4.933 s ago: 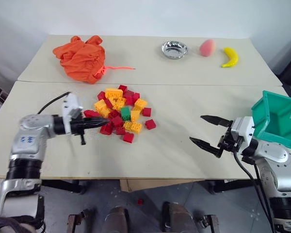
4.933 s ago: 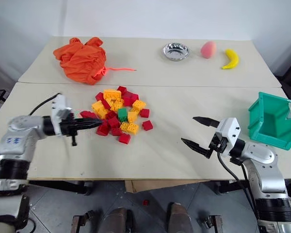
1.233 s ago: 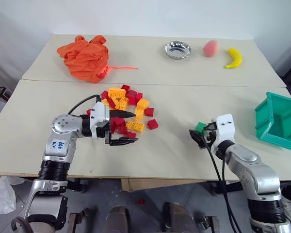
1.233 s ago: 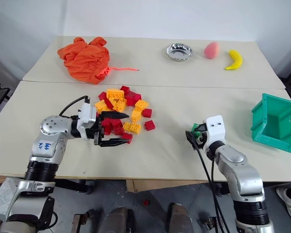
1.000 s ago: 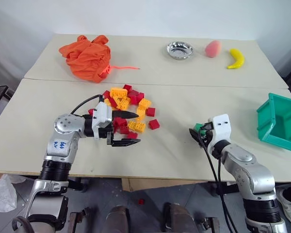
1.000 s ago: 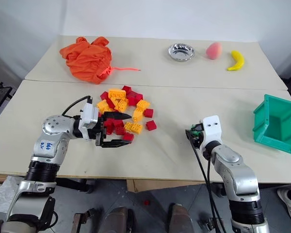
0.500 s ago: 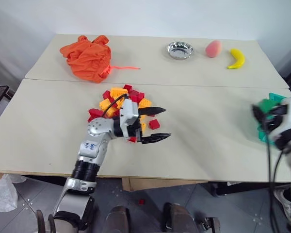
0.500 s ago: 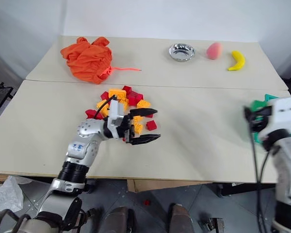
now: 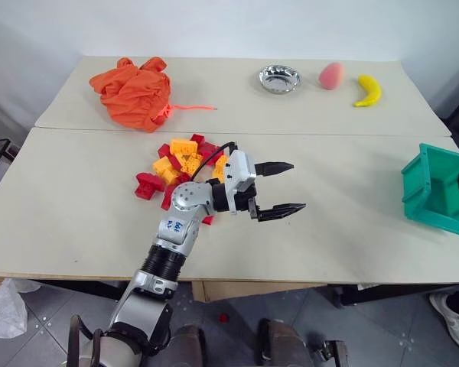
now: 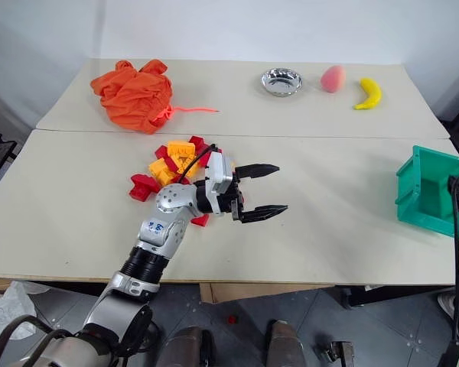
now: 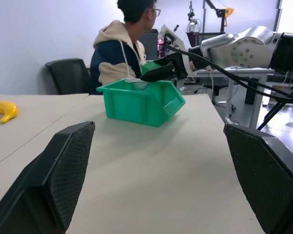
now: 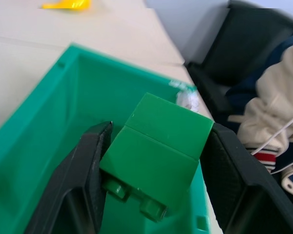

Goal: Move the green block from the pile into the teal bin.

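**Green block's right over the bin**

So my right gripper point(image 12: 154, 168) is clamped on the green block point(image 12: 158, 148), studs pointing down, and it's hanging just above the open top of the teal bin point(image 12: 49, 126). The block isn't touching the bin's walls or floor as far as I can see, though the wrist view is pretty close-up, so I can't swear to the gap at the far rim. In my left wrist view the same gripper point(image 11: 158, 72) sits at the bin's top edge.

Relative to the bin: my left gripper point(image 9: 279, 188) is well apart from it, out over bare table point(image 9: 352, 229), fingers spread wide with nothing between them, pointing toward the bin. The pile point(image 9: 180, 160) of red and yellow-orange bricks lies farther from the bin again, partly under my left forearm.

Beyond the bin, on the far table half, there's a banana point(image 9: 366, 90), a peach-coloured fruit point(image 9: 330, 75), a small steel bowl point(image 9: 278, 78) and an orange cloth bundle point(image 9: 134, 92). A person in a hoodie point(image 11: 118, 53) sits behind the bin.
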`<state>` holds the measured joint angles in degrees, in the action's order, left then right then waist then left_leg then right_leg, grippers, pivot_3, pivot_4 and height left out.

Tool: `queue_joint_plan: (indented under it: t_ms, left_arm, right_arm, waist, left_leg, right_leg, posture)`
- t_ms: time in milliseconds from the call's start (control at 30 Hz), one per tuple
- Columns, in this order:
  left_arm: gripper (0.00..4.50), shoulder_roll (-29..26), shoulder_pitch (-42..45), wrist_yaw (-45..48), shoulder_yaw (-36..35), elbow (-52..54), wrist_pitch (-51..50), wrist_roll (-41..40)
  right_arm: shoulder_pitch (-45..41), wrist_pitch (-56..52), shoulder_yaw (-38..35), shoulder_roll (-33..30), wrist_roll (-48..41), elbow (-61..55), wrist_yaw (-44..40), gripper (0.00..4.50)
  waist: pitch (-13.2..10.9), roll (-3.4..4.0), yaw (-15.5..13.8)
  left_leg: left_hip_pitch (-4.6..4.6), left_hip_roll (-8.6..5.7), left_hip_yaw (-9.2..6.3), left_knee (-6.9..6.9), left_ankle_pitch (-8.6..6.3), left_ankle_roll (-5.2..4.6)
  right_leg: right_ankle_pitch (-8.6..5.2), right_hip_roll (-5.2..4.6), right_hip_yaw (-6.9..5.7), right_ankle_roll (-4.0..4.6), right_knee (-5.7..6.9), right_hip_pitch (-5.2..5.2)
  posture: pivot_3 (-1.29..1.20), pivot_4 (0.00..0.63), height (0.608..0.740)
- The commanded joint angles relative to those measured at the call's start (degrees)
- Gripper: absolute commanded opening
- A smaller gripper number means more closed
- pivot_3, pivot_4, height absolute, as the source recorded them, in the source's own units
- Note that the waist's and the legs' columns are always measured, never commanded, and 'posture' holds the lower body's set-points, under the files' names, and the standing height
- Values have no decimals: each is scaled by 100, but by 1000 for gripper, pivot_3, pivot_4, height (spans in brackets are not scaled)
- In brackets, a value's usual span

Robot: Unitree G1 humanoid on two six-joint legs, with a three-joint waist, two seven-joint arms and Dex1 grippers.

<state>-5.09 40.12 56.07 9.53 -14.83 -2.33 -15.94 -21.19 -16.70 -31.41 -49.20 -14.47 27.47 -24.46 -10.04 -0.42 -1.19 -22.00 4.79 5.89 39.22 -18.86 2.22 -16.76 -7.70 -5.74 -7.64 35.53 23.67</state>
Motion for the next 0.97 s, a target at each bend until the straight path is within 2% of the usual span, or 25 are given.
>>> queue_joint_plan:
  t_ms: [33, 167, 300, 400, 467, 633, 800, 967]
  left_arm:
    - [4500, -98, -122, -12, 2, 235, 52, -12]
    - [4500, -369, -327, 92, -88, 563, -144, -174]
    - [4500, -831, -676, -39, -302, 778, -52, -80]
    - [4500, -1295, -1065, -160, -504, 993, 169, 91]
    - [4500, -1620, -1346, -242, -701, 1227, 61, 65]
    - [4500, -2393, -2011, -460, -1205, 1657, 46, 171]
    - [4500, -2865, -2434, -755, -1804, 1778, -72, 25]
    - [4500, -2858, -3079, -1039, -2069, 1971, 149, 91]
  right_arm:
    - [-200, 490, 22, -226, 49, 395, -171, 3203]
    - [-369, 901, 56, -296, 60, 699, -215, 4461]
    - [-291, 1238, 44, -189, -282, 381, -875, 4461]
    - [-15, 1887, 91, 43, -723, -316, -1851, 4461]
    - [231, 2094, 401, 157, -819, -812, -2424, 4461]
    - [903, 1721, 1247, 328, -1170, -2095, -3514, 4461]
    - [983, 1879, 1393, 608, -1296, -2388, -3661, 4461]
    - [1269, 1930, 1528, 791, -1139, -2291, -3677, 4461]
  waist:
    - [0, 1, -1]
    - [0, 3, -3]
    - [-1, 5, -4]
    - [0, 7, 18]
    - [0, 8, 32]
    - [-1, 7, 15]
    - [-1, 8, -36]
    - [-1, 7, -29]
  left_leg:
    - [0, 0, 0, 0, 0, 0]
    - [-1, 0, 0, 0, 0, 0]
    - [-1, 0, 0, -1, 0, 0]
    - [0, 1, 0, -2, 0, 1]
    - [3, 2, 0, -6, 1, 1]
    - [3, 3, -2, -2, 0, 1]
    - [1, 2, -4, 3, 0, 1]
    - [1, 2, -5, -5, -1, 2]
  right_leg:
    - [0, 0, 0, -1, -1, 0]
    - [1, -1, 0, -1, -2, 0]
    - [1, 0, 0, -1, -3, 0]
    - [1, 0, 0, -1, -2, 0]
    - [1, 1, 0, -1, -1, 0]
    - [1, 0, 0, -1, 1, -1]
    - [1, -2, -1, -1, 0, -2]
    - [1, -3, -3, -1, -2, -1]
  posture:
    - [0, 150, 740]
    - [0, 150, 740]
    - [0, 150, 740]
    - [0, 150, 740]
    - [0, 150, 740]
    - [0, 150, 740]
    - [0, 150, 740]
    - [0, 150, 740]
